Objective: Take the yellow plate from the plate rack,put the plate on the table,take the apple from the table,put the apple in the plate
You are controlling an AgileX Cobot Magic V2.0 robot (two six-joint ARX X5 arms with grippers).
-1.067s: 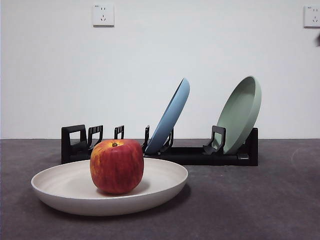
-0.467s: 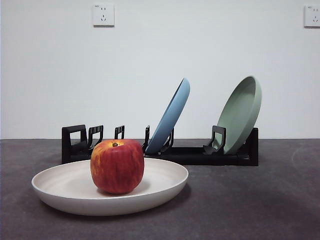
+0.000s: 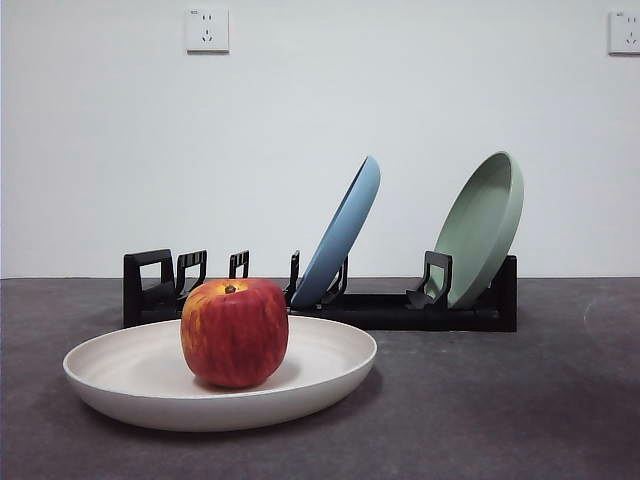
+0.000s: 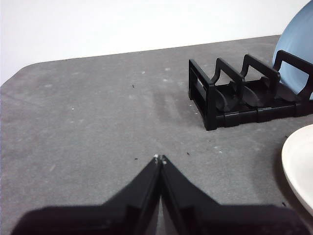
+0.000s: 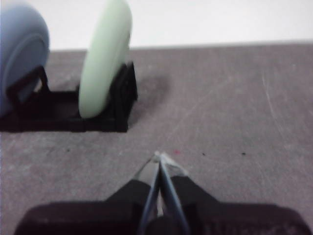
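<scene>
Apple (image 3: pixel 234 333) upright in yellow plate (image 3: pixel 330 375), lower left of frame, on tabletop (image 3: pixel 520 400); left hand (image 4: pixel 160 159) nearer, both hands clenched empty.

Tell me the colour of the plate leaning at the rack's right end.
Sage green plate, clearest in the front view.

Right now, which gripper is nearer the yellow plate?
Left. The left gripper has the plate rim in view beside it; the right gripper is by the rack's green-plate end.
</scene>
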